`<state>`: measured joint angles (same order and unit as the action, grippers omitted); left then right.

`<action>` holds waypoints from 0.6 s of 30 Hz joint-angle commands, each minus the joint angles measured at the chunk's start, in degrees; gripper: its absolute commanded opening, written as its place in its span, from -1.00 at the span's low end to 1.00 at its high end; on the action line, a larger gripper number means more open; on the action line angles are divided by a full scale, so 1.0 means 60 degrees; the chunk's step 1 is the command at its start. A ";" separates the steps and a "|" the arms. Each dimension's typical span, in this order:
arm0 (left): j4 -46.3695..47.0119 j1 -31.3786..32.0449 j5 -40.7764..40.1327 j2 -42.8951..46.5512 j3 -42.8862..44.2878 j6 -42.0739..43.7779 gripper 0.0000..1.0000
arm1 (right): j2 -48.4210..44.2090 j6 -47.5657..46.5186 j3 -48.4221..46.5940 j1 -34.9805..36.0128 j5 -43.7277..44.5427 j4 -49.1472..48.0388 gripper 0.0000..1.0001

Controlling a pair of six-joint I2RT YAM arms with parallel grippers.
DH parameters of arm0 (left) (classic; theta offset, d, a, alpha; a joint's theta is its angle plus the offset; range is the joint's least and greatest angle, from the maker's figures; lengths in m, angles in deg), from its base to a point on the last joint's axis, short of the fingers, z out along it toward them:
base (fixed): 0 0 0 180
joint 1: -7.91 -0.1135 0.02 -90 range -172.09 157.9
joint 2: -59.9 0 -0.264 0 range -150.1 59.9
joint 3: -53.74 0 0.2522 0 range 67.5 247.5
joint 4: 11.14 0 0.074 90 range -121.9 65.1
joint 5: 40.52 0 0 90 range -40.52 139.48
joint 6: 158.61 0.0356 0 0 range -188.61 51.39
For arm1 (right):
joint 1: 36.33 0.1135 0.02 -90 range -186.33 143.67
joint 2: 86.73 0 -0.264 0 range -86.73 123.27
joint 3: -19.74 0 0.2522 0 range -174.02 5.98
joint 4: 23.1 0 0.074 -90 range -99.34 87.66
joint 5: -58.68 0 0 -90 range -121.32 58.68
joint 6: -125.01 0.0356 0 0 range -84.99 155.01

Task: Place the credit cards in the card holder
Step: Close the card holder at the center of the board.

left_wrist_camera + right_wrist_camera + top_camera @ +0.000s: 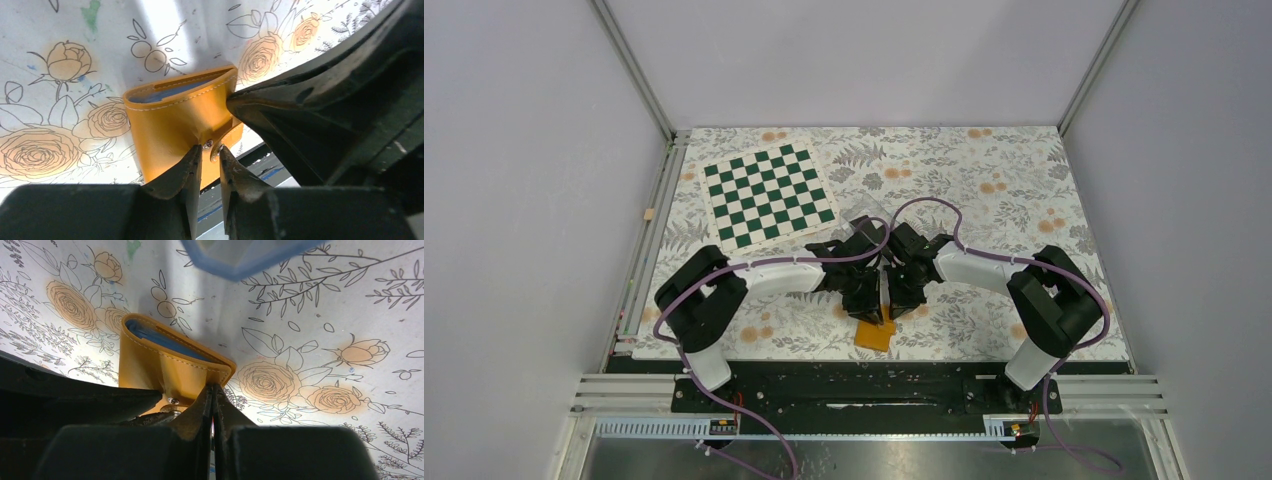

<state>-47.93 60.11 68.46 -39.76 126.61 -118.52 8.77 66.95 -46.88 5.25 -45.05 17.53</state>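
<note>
Enclosing floral tabletop (pixel 1014 200), card holder (pixel 874 335): plain grey walls (pixel 524 200).

The card holder (pixel 875 336) is a small orange leather wallet with pale stitching along its edges. It lies on the floral tabletop (pixel 1024 200) close to the near edge, about midway across, and only its near part shows from overhead. In the wrist views it is folded over but not pressed flat: the upper leaf curves up and away from the lower one, leaving a gap at the far edge where the light blue inner pocket (pixel 160 340) shows. A small metal snap button (pixel 207 144) sits on the near flap, unfastened.
</note>
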 commanded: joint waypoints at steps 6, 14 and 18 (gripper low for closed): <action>-0.0145 0.0104 -0.0116 -0.0065 0.0050 0.0153 -0.76 | 0.0425 -0.0124 0.0197 0.0075 0.0085 0.0107 -0.93; 0.0322 0.0184 0.0178 -0.0092 -0.0151 -0.0090 -0.76 | 0.0415 -0.0137 0.0211 0.0084 0.0076 0.0116 -0.93; 0.0308 0.0178 0.0129 -0.0036 -0.0238 -0.0077 -0.77 | 0.0416 -0.0138 0.0201 0.0073 0.0052 0.0117 -0.93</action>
<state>-47.69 60.68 68.59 -40.04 125.96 -118.80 8.91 66.93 -46.88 5.19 -45.49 17.53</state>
